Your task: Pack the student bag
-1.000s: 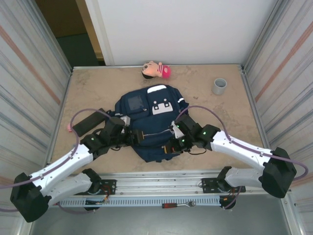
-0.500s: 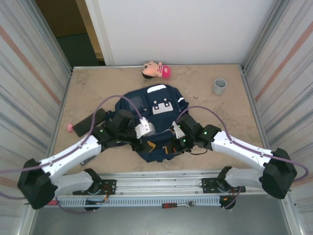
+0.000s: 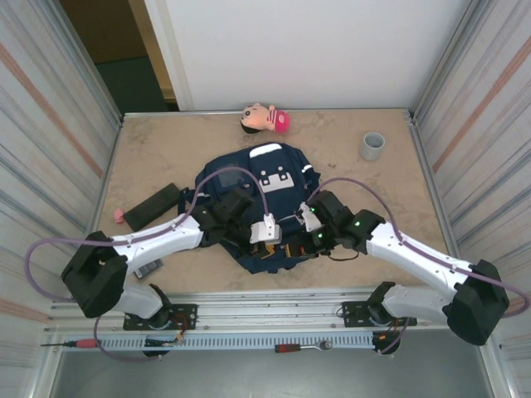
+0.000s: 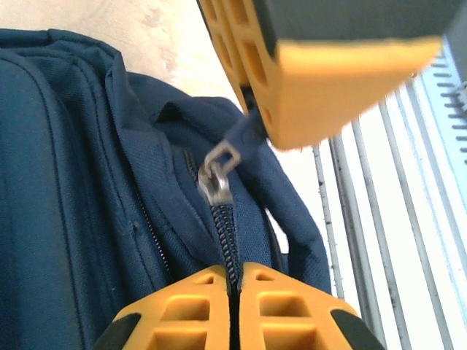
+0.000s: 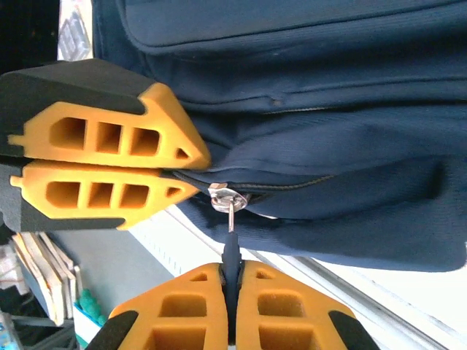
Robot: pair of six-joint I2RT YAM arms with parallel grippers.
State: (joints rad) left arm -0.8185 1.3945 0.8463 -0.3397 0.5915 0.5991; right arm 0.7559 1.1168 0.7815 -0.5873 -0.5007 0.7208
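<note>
- The student bag (image 3: pixel 222 178) is lying flat in the middle of the surface (image 3: pixel 158 149). Its near edge is sitting under both sets of fingers, and the rest is stretching away beyond them.
- The left fingers (image 4: pixel 182 317) are clenching the bag's zip seam. They are pressed together with the zip track running in between them, a little short of the slider (image 4: pixel 215 186).
- The right fingers (image 5: pixel 284 313) are pinching the zip pull (image 5: pixel 231 251), closed tight on it, and the pull is hanging straight out from the slider.
- The two sets of fingers are working just beside each other, with the slider between them.
- The teeth between the left fingers and the slider are looking meshed. Past the slider the seam is showing darker, possibly gaping; I cannot tell how far the zip is open.
- The bag's inside is not showing, so I cannot tell what is packed.
- A plush doll (image 3: pixel 265 118) is lying outside the bag, well beyond both sets of fingers.
- A grey cup (image 3: pixel 372 146) is standing well beyond and to the right of the right fingers.
- A flat black case (image 3: pixel 153 204) is lying off to the left of the left fingers, with a small pink thing (image 3: pixel 119 215) near it.
- Judgement: the work is sitting at the zip stage, one arm bracing and the other pulling. If the loose things are meant for the bag, most of the packing is remaining.
</note>
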